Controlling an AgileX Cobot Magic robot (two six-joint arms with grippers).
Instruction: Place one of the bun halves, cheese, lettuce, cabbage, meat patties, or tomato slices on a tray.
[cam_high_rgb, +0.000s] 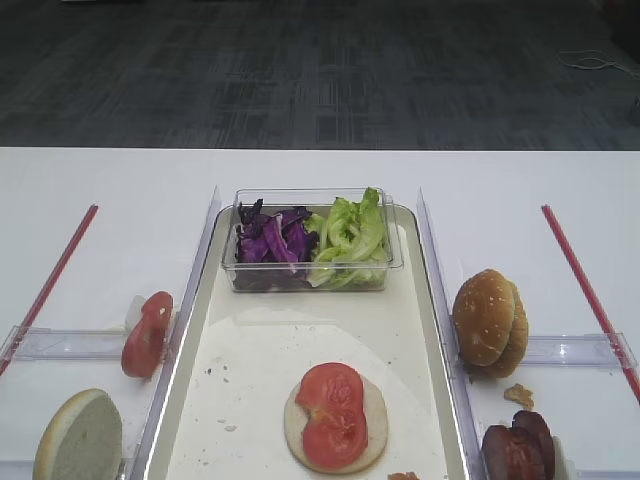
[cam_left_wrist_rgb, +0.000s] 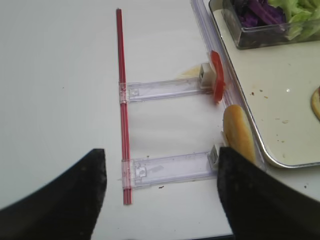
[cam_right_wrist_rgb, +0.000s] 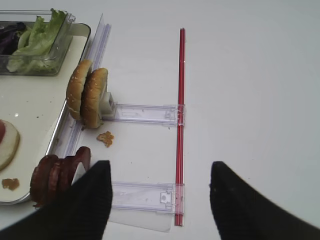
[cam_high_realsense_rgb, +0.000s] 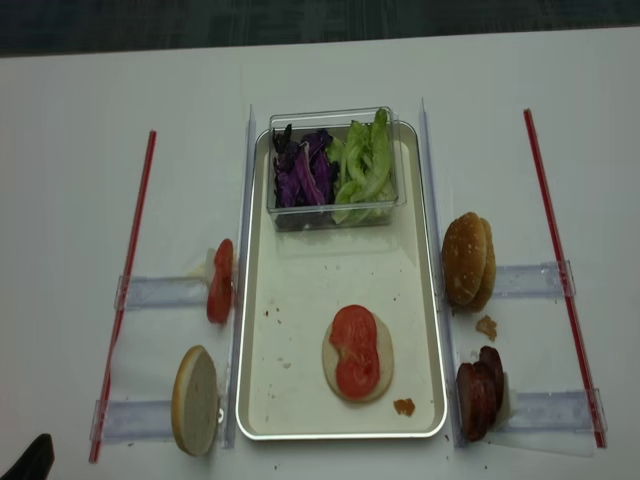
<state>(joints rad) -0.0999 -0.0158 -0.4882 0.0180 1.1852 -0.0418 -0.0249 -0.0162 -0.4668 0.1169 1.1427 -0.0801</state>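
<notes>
Cream-white tray (cam_high_realsense_rgb: 300, 400): lies lengthwise at the centre of the white table (cam_high_rgb: 120, 200), silvery rim raised all round, crumbs scattered on its floor.
Clear tub (cam_high_rgb: 312, 282): stands at the far end of the tray, holding purple cabbage (cam_high_rgb: 272, 240) on the left and green lettuce (cam_high_rgb: 350, 235) on the right.
Bun half on tray (cam_high_rgb: 372, 425): rests cut face up near the near end, with tomato slices (cam_high_rgb: 331, 413) lying flat across it.
Left racks: one upright tomato slice (cam_high_realsense_rgb: 220, 282) stands just outside the tray's left rim; nearer the camera, a single bun half (cam_high_realsense_rgb: 195, 400) stands on edge, pale face showing.
Right racks: two sesame-crusted bun halves (cam_high_realsense_rgb: 468, 260) stand on edge together beside the right rim; the meat patties (cam_high_realsense_rgb: 480, 392) stand upright further forward, with a crumb (cam_high_realsense_rgb: 487, 326) on the table between the two groups.
Red strips (cam_high_realsense_rgb: 555, 250): one runs along each outer side of the table.
Left gripper (cam_left_wrist_rgb: 160, 195): jaws spread wide, holding nothing, short of the left racks.
Right gripper (cam_right_wrist_rgb: 160, 200): jaws spread wide, holding nothing, short of the right racks.
</notes>
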